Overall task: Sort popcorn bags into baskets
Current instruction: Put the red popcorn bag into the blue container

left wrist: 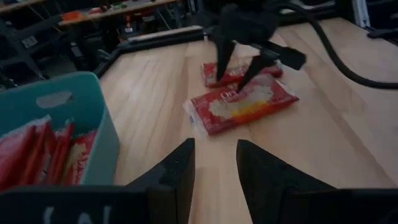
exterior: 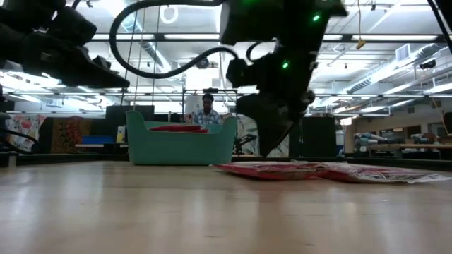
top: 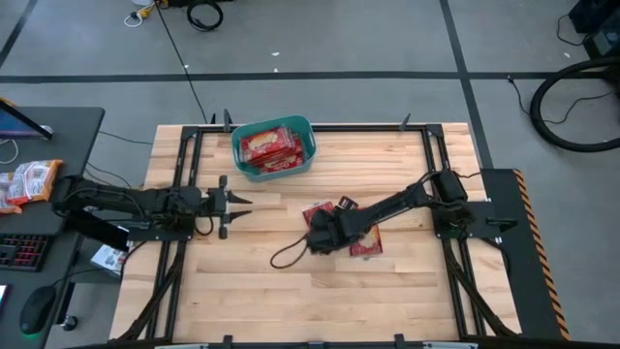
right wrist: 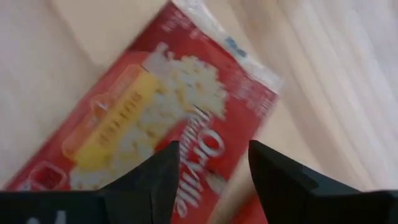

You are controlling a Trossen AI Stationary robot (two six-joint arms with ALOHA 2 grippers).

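right claw (right wrist: pixel 211 180) released right above bag (right wrist: pixel 161 124), long axis diagonal under fingers; left claw (left wrist: pixel 214 168) parted, farther.

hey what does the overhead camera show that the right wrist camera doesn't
Only the high view shows the teal basket with popcorn bags inside, the waiting left gripper at the table's left, the whole wooden table and the floor around it. Only the right wrist view shows the print on the bag up close, between that arm's open fingers. Both show the right gripper over a loose popcorn bag lying flat on the wood.
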